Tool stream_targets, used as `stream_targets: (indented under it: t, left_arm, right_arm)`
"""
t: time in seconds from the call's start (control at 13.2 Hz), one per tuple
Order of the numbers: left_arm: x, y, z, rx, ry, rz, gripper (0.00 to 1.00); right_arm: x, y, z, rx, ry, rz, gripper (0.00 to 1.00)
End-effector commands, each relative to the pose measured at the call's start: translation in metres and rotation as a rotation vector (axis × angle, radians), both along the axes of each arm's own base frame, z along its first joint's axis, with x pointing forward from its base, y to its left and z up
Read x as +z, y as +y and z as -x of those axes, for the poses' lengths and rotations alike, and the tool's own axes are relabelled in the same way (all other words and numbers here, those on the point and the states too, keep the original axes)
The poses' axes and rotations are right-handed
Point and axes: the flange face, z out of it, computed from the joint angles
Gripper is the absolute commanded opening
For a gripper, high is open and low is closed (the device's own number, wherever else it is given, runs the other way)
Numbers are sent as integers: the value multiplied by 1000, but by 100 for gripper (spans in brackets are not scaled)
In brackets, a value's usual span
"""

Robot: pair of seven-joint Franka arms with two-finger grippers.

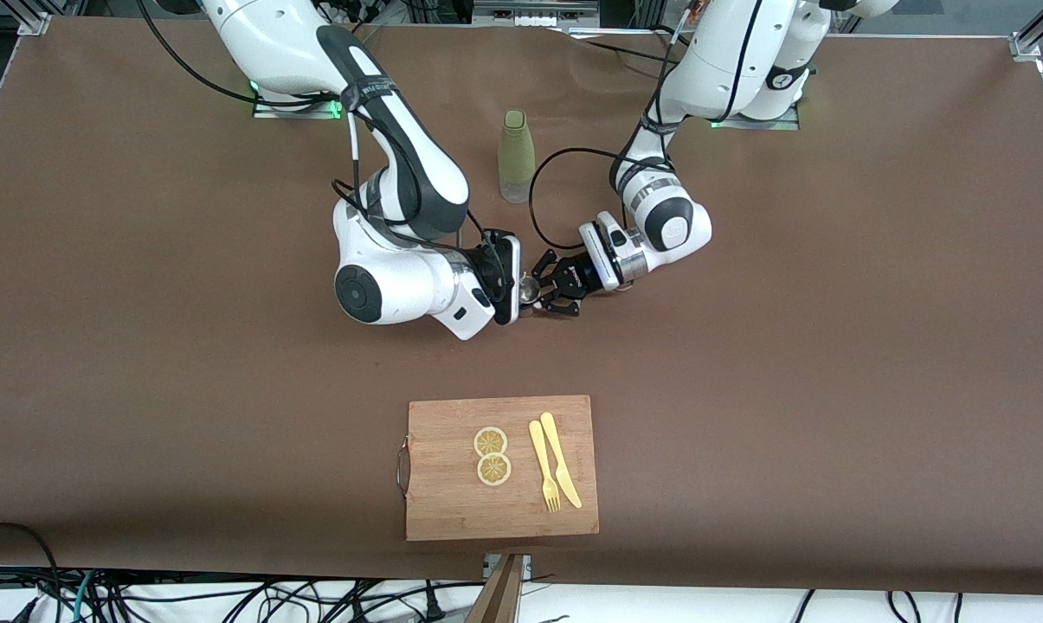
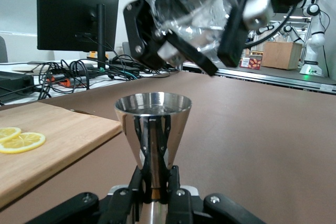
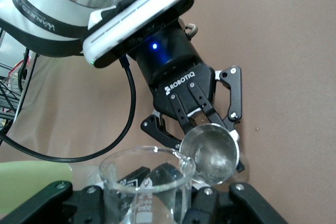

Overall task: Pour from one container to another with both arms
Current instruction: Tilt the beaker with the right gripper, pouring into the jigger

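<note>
1. Brown-covered bench point(image 1: 833, 346), with both arm bases at the edge farthest from the front camera; a dark monitor point(image 2: 73, 14) and cable clutter show in the left wrist view.
2. Left tool point(image 1: 549, 284), black, two-fingered, over the middle of the bench: fingers pressed onto the narrow stem of a small polished metal cone-shaped cup point(image 2: 152, 124), mouth upward. In the right wrist view the same tool point(image 3: 202, 121) holds the cup point(image 3: 212, 153) with a little clear liquid visible inside.
3. Right tool point(image 2: 210, 19), black, two-fingered, just above and beside the metal cup: fingers clamped on a clear glass beaker point(image 3: 147, 182) with printed measuring marks, tilted so its lip sits at the cup's rim. In the front view this tool is hidden under the right arm's wrist camera block point(image 1: 505, 277).
4. Pale green bottle with matching cap point(image 1: 516, 156), upright, between the two arm bases, farther from the front camera than the tools.
5. Wooden cutting board with metal handle point(image 1: 452, 502), nearer the front camera than the tools.
6. Two lemon slices point(image 1: 492, 455), touching one another, on the board.
7. Yellow fork point(image 1: 544, 467) and yellow knife point(image 1: 561, 459), side by side on the board, beside the slices.
</note>
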Motion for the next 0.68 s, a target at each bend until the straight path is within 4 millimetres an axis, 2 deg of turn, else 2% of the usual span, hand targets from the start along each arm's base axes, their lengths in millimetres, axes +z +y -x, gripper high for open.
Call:
stream_targets:
  t: [0.0,0.6]
  left_arm:
    - [1,-12,1,44,-64,-9,0]
    - [1,-12,1,47,-64,-8,0]
  right_arm:
    - [-2,7,3,8,-15,30,12]
    - [-14,12,6,31,-51,71,12]
